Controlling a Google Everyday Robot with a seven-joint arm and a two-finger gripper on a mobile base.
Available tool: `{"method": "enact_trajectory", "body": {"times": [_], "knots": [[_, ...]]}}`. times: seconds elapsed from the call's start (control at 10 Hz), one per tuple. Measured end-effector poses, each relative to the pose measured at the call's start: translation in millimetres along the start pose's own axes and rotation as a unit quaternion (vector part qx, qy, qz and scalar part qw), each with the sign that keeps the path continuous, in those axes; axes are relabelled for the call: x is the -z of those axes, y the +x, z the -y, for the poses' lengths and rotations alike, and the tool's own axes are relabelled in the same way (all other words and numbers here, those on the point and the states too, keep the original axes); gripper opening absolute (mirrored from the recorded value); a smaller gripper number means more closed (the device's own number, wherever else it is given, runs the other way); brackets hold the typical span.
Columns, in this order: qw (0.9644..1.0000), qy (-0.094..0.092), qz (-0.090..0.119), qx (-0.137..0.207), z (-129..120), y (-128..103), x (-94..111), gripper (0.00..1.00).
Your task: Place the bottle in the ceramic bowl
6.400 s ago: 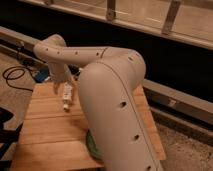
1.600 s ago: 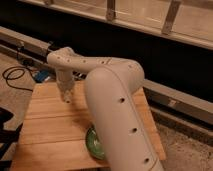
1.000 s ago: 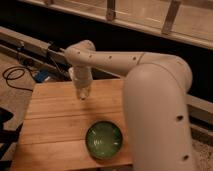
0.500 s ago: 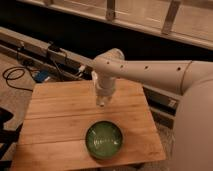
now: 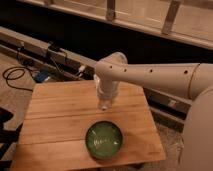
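The green ceramic bowl sits on the wooden table near its front edge, right of centre, with nothing in it. My gripper points down from the white arm that reaches in from the right. It hangs above the table just behind the bowl's far rim. It is shut on the bottle, a small whitish piece showing at its tip, upright and clear of the tabletop. Most of the bottle is hidden by the gripper.
A long metal rail runs behind the table, with black cables and a blue object on the floor at the left. A dark object stands at the table's left edge. The robot's white body fills the right side.
The arm has swung from the table's back left toward the centre, carrying the bottle to just behind the bowl. The bowl has not moved.
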Motion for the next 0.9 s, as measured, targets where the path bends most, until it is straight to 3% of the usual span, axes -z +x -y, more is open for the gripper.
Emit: {"method": "enact_trajectory", "body": {"times": [0.3, 0.5, 0.7, 0.9], "knots": [[1.0000, -0.001, -0.001, -0.001, 0, 0, -1, 0.00], [0.9999, -0.004, -0.007, -0.011, 5, 11, -8, 0.00], [0.9995, -0.010, -0.014, -0.027, 21, 39, -18, 0.00], [0.9982, -0.018, -0.027, -0.051, 46, 83, -34, 0.00]]}}
